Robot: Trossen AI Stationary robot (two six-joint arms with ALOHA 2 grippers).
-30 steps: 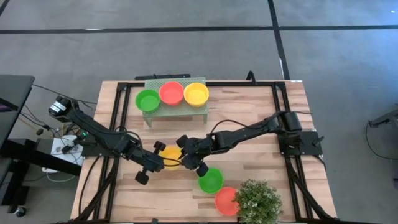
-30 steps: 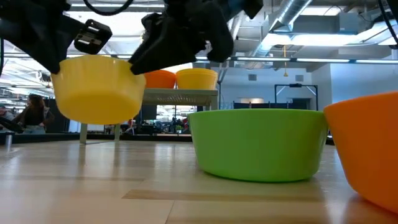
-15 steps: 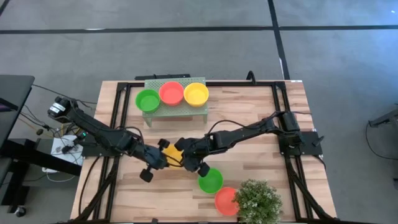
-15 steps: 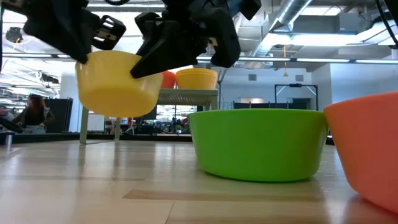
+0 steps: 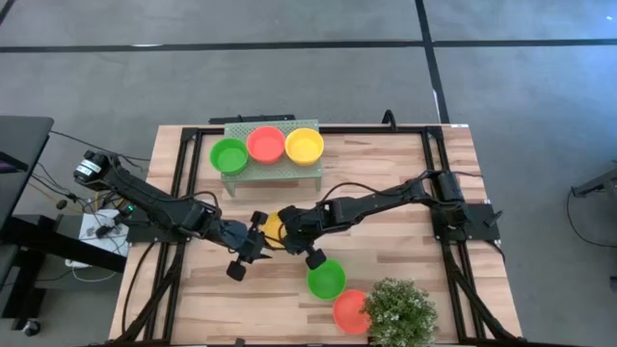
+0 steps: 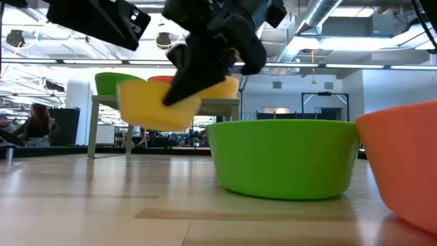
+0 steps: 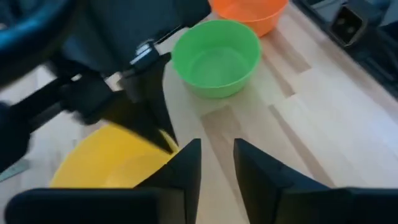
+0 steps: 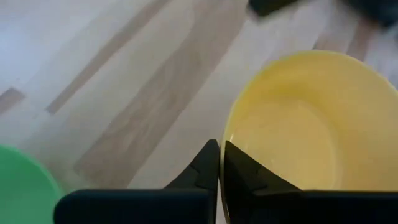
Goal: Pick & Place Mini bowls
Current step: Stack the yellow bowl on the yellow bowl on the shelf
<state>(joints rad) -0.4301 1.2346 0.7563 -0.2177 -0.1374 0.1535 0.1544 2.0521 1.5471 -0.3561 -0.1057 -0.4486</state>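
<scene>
Jaws of our right gripper (image 5: 286, 229) are pinched on the rim of a yellow bowl (image 6: 158, 104), holding it tilted above the worktop (image 5: 405, 260). Our left gripper (image 5: 253, 245) sits just beside that bowl, its jaws slightly spread and holding nothing. Nearby on the worktop we see a green bowl (image 5: 326, 279) and an orange bowl (image 5: 349, 310) beside a plant (image 5: 401, 310). Three more bowls sit on the stand (image 5: 271, 171).
</scene>
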